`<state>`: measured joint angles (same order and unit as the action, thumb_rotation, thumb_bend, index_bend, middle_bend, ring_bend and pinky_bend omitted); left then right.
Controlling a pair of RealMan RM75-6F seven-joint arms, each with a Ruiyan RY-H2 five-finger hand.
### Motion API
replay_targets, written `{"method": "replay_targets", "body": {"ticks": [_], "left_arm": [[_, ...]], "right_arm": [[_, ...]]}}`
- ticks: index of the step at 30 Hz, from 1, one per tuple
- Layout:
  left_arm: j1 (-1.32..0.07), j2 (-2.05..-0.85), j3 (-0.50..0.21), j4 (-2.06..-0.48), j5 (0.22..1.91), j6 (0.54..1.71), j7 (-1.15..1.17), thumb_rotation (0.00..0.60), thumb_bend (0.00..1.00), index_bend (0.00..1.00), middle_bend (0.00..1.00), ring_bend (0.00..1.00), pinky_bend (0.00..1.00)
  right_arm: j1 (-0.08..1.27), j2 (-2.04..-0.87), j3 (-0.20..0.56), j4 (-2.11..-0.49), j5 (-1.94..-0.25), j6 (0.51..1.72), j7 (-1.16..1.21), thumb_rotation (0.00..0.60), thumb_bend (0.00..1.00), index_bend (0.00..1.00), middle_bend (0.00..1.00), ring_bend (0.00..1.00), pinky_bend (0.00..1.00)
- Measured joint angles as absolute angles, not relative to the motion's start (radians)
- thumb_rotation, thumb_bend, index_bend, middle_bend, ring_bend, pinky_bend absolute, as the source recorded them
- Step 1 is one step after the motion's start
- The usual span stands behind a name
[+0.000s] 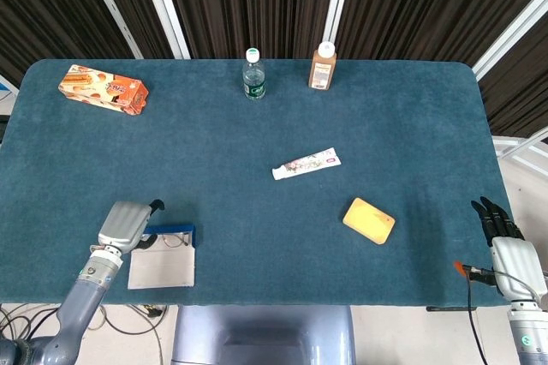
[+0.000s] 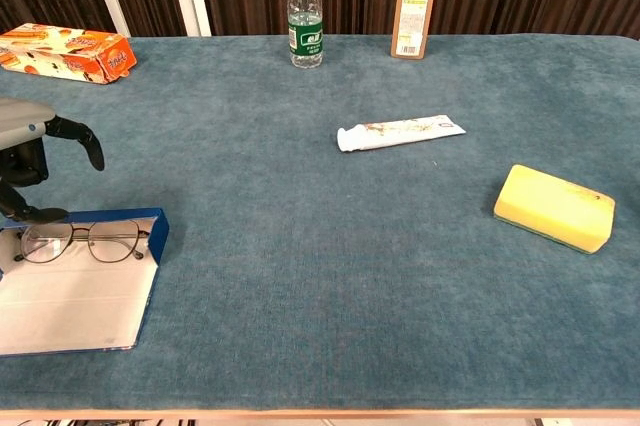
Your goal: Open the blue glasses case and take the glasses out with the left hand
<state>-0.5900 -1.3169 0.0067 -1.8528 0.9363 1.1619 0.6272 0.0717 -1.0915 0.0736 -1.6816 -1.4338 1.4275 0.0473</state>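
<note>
On my desk I count one blue glasses case, lying open, and one pair of glasses in it. There are two bottles: one clear water bottle and one brown bottle. I see one orange snack box, one tube of toothpaste and one yellow sponge. I have two hands in sight, my left hand and my right hand

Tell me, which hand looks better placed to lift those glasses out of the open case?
The left hand: it hangs just behind the glasses in the open case. The right hand is at the table's right edge.
</note>
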Motion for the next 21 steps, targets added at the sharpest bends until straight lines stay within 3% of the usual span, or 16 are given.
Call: {"method": "replay_targets", "body": {"ticks": [5, 21], "left_arm": [[-0.591, -1.335, 0.0, -1.849, 0.897, 1.163, 0.645, 0.6, 0.25, 0.4, 1.0, 0.92, 1.0], [-0.601, -1.404, -0.022, -1.817, 0.81, 1.172, 0.685, 0.6, 0.31, 0.43, 1.0, 0.92, 1.0]], "right_arm": [[0.072, -1.091, 0.074, -1.682, -1.433, 1.427, 0.05, 0.6, 0.24, 0.0, 0.0, 0.0, 0.19], [0.072, -1.089, 0.074, -1.683, -1.433, 1.426, 0.055, 0.6, 0.24, 0.0, 0.0, 0.0, 0.19]]}}
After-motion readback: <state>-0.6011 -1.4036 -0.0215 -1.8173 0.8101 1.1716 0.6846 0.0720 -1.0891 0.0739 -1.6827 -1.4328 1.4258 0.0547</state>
